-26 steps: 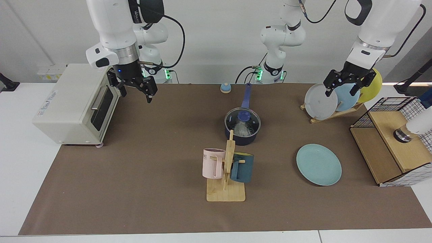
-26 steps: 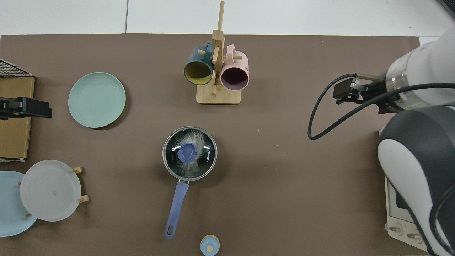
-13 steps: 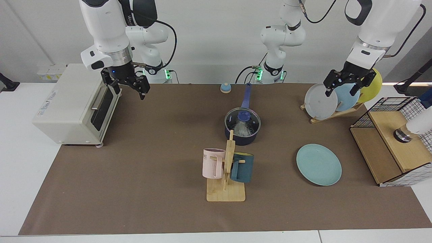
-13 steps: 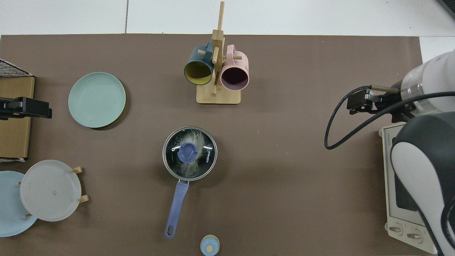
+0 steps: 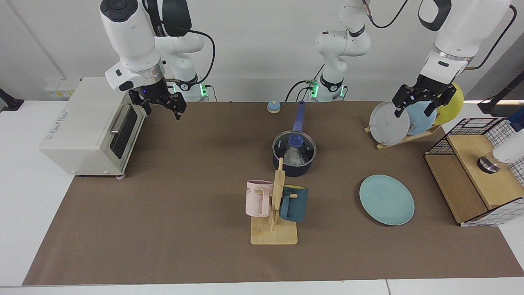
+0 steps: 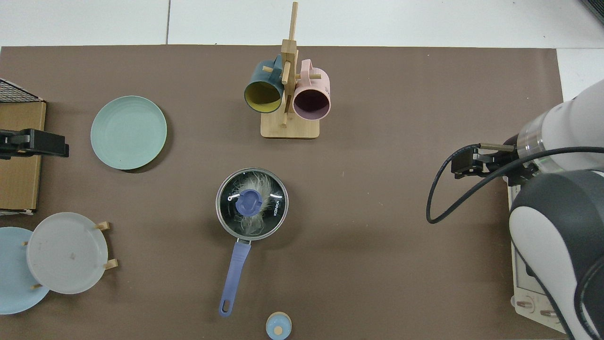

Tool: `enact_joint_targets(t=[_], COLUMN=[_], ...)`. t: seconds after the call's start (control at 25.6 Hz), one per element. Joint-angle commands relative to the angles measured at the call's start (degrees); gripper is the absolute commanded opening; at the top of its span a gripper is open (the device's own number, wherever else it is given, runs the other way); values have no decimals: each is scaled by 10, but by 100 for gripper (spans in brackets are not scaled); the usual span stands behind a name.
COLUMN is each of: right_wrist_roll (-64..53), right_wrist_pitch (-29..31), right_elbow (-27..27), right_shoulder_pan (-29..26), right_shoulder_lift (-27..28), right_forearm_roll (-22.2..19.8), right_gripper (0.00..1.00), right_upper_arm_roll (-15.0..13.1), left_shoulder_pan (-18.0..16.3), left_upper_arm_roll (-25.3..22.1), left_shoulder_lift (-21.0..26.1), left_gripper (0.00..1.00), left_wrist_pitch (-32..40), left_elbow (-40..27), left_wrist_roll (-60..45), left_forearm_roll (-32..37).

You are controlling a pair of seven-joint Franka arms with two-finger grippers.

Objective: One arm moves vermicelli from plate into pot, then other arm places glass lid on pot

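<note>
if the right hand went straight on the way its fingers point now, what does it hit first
The right hand points down, open and holding nothing, beside the toaster oven. Straight on, it would likely first meet the bare brown mat by the oven's front, though depth is unclear.

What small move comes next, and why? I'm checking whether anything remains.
Probably none but parking: the lid sits on the pot over the noodles, the green plate is bare, and the right gripper by the toaster oven and left gripper hold nothing.

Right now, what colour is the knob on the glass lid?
Blue knob, clearest in the top view.
</note>
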State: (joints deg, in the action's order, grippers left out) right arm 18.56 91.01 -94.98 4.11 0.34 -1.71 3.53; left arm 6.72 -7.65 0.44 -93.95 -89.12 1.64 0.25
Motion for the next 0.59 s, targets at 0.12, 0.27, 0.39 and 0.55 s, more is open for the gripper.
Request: enact_joint_targets(t=[0.12, 0.27, 0.39, 0.55], right_wrist_roll=[-34, -36, -48, -92], right_wrist_pitch=[10, 11, 10, 8], right_elbow=[5, 18, 29, 39], right_shoulder_pan=[-24, -24, -25, -25], right_shoulder_lift=[-3, -1, -2, -2], right_forearm_roll=[21, 21, 22, 22], right_gripper=[100, 100, 100, 100], right_upper_arm_roll=[-4, -10, -12, -33], left_shoulder_pan=[-3, -2, -3, -3], left_upper_arm_roll=[3, 3, 3, 3], left_shoulder_lift=[-6, -6, -6, -6], left_gripper=[100, 100, 100, 100], left_wrist_pitch=[5, 5, 5, 5], left_elbow=[-5, -5, -5, -5], left_wrist_roll=[-7, -7, -7, -7], left_forearm_roll=[3, 3, 3, 3])
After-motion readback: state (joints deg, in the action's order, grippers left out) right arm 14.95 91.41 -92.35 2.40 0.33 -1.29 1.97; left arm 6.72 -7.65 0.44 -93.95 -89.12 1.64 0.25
